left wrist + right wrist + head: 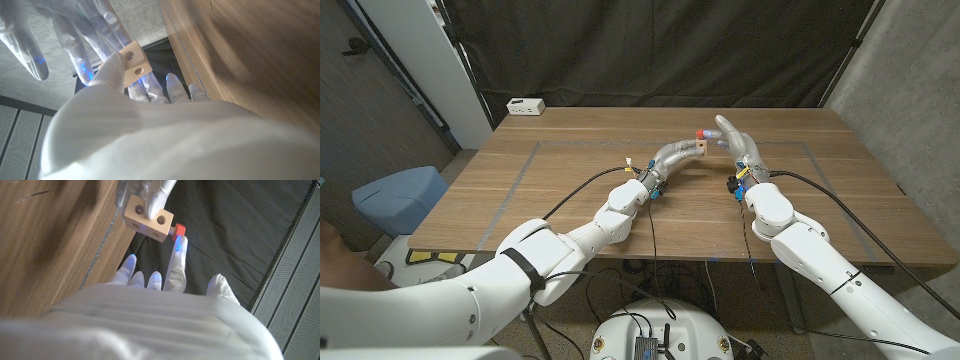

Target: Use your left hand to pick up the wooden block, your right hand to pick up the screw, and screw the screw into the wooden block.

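My left hand (675, 157) holds the wooden block (701, 148) above the far middle of the table. In the right wrist view the pale block (148, 217) shows two round holes and the left hand's fingers (142, 190) grip it from behind. The red-headed screw (179, 230) sticks out of the block's side. One fingertip (177, 252) of my right hand (735, 140) touches the screw head, while the thumb stands apart. In the left wrist view the block (134, 62) sits between my left thumb and fingers, with the right hand (75, 35) spread beyond it.
The wooden table (570, 200) carries grey tape lines (520, 175). A white box (525, 106) stands at its far left corner. A blue bin (400, 195) stands on the floor to the left. A black curtain hangs behind.
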`<state>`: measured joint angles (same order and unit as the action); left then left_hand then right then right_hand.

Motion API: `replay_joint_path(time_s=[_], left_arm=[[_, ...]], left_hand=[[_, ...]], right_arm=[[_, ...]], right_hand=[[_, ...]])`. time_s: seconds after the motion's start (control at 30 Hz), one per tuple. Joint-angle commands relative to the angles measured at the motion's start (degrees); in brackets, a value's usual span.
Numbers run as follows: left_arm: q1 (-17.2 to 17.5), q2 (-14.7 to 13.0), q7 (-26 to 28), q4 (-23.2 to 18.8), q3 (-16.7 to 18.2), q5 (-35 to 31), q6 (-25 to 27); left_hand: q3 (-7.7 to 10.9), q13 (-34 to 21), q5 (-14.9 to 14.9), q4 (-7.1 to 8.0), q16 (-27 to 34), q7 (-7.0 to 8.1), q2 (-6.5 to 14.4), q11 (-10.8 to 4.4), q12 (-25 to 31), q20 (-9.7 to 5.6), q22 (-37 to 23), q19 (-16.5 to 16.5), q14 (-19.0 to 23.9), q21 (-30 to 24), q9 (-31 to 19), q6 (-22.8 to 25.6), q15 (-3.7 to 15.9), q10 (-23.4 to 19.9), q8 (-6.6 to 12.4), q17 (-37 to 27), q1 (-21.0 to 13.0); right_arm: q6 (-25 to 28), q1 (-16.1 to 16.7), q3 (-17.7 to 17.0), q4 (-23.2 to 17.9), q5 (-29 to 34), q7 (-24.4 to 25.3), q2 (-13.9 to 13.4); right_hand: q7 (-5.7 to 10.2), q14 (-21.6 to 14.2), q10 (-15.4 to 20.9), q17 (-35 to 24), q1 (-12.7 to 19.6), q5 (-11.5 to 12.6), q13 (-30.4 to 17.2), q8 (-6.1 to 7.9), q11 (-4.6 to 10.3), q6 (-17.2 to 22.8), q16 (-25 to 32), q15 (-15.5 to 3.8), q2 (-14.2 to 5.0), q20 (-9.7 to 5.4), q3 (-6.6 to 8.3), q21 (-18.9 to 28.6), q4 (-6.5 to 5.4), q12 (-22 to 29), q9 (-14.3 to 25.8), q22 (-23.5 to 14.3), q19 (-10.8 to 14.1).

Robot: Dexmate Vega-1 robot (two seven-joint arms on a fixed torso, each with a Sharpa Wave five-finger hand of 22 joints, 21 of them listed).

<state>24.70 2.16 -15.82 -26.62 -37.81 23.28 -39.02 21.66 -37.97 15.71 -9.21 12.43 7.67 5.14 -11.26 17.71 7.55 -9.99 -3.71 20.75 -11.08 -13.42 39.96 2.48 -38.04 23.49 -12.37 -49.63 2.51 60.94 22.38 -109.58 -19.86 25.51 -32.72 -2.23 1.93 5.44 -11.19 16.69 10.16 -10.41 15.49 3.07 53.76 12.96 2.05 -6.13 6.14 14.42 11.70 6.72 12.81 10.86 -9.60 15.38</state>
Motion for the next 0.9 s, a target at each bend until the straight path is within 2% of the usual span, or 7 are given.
replay_joint_path(time_s=[0.03,0.23,0.4,0.7,0.9], left_arm=[[-1.00,0.69,-0.58,1.84,0.11,0.12,0.32],[-1.30,0.78,-0.55,2.12,0.07,-0.03,0.35],[-1.42,0.83,-0.50,2.22,0.05,-0.11,0.35],[-1.06,0.66,-0.32,1.62,0.07,-0.14,0.15],[-0.85,0.56,-0.37,1.31,-0.01,-0.21,0.10]], left_hand=[[0.76,-0.05,0.30,0.43,-0.05,0.51,0.62,-0.03,-0.12,0.25,-0.30,-0.26,0.37,-0.41,-0.14,2.60,3.02,-0.33,0.47,-0.22,-0.02],[0.78,-0.06,0.31,0.42,-0.05,0.45,0.66,-0.04,-0.13,0.35,-0.30,-0.27,0.36,-0.40,-0.14,2.65,2.94,-0.30,0.49,-0.23,-0.04],[0.78,-0.06,0.30,0.39,-0.06,0.50,0.63,-0.06,-0.12,0.32,-0.30,-0.28,0.36,-0.41,-0.14,2.66,2.93,-0.32,0.49,-0.22,-0.06],[0.80,-0.07,0.30,0.38,-0.07,0.52,0.64,-0.12,-0.05,0.35,-0.30,-0.27,0.37,-0.40,-0.15,2.60,3.00,-0.46,0.47,-0.22,-0.07],[0.80,-0.04,0.30,0.35,-0.07,0.51,0.60,-0.14,-0.05,0.33,-0.30,-0.28,0.41,-0.40,-0.15,2.67,3.02,-0.51,0.50,-0.20,-0.07]], right_arm=[[0.16,-0.34,0.10,-0.04,-0.70,-1.70,-0.96],[-0.26,-0.60,0.28,0.39,-1.09,-3.17,-1.59],[0.17,-0.10,-0.05,0.02,-0.76,-1.52,-1.26],[1.17,1.27,-1.03,-1.06,0.87,2.99,-0.41],[1.53,1.74,-1.84,-1.68,1.00,3.54,-0.71]], right_hand=[[0.32,0.19,0.57,0.00,0.03,-0.04,-0.01,0.18,0.62,0.59,0.18,-0.13,-0.69,0.02,0.17,-0.17,0.41,-0.04,0.08,-0.15,0.12],[0.76,1.42,-0.17,-0.13,-0.29,-0.10,-0.01,-0.46,0.92,0.25,-0.35,-0.23,-0.82,0.32,0.18,-0.78,0.26,-0.69,-0.01,-0.17,-1.18],[1.01,1.55,-0.32,-0.16,-0.37,-0.10,-0.01,-0.91,1.28,-0.16,-0.42,-0.25,-0.89,0.45,0.22,-0.89,0.25,-0.92,-0.05,-0.18,-1.50],[0.48,-1.65,3.12,-0.05,-0.27,-0.04,-0.01,-0.88,0.32,2.75,0.47,-0.29,-0.70,0.32,0.53,-0.13,0.62,-0.34,-0.08,-0.20,0.92],[1.32,-2.11,3.43,-0.09,-0.59,-0.10,-0.05,-2.29,-0.18,0.35,0.43,-0.30,-0.32,0.60,0.44,-0.36,0.64,-0.60,-0.01,-0.20,0.87]])
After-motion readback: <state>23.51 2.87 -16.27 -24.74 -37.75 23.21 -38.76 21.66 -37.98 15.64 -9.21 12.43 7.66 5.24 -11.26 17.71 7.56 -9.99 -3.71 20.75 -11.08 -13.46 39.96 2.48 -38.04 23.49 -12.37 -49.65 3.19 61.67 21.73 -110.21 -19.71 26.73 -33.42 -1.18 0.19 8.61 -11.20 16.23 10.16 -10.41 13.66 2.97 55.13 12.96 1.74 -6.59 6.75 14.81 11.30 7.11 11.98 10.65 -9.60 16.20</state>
